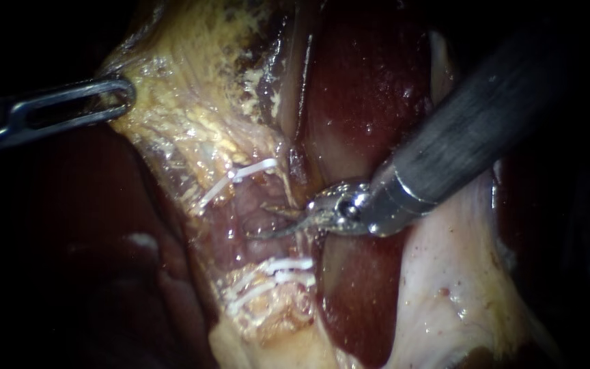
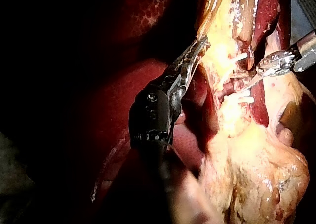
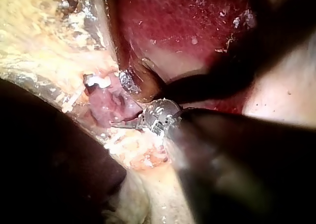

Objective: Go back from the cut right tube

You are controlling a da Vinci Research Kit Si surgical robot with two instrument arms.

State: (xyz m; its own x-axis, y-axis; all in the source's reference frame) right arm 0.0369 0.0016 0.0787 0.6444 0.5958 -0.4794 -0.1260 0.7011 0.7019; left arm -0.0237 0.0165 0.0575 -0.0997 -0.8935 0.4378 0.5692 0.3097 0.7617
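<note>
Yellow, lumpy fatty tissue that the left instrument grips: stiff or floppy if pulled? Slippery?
Likely floppy: the yellow fatty tissue hangs in stretched strands from the left instrument rather than holding shape. Probably slippery, given its wet glints. Possibly tear-prone: it looks thin and stringy near the upper white clip.

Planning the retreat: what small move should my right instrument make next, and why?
Probably ease the right instrument straight back along its shaft: its tip sits in the gap between the upper clip and the lower clips, where a sideways sweep might snag.

Dark red liver point(image 1: 370, 89), white clips point(image 1: 283, 264)
</note>
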